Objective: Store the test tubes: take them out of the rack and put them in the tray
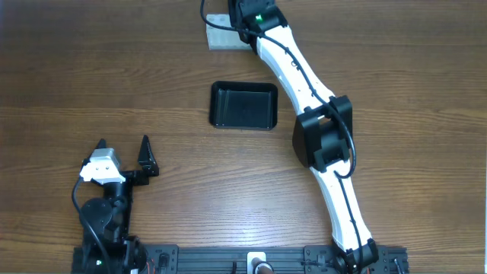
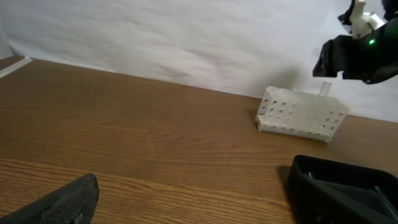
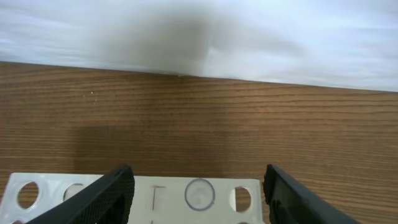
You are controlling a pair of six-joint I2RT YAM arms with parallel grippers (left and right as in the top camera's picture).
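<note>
One tube (image 3: 199, 193) beneath wide-apart right claw (image 3: 200, 188)

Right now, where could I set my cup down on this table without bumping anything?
The widest bare table lies left of the tray and rack, beyond the left gripper. Another free stretch lies right of the right arm. Crowded spots: the rack, where the right gripper hovers, and the gap between tray and right arm.

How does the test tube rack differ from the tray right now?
The rack is white and full of round holes; the tray is black with plain walls. The rack sits at the far edge under the right pincer; the tray lies nearer the middle, no pincer over it. Both rest on the wooden table.
</note>
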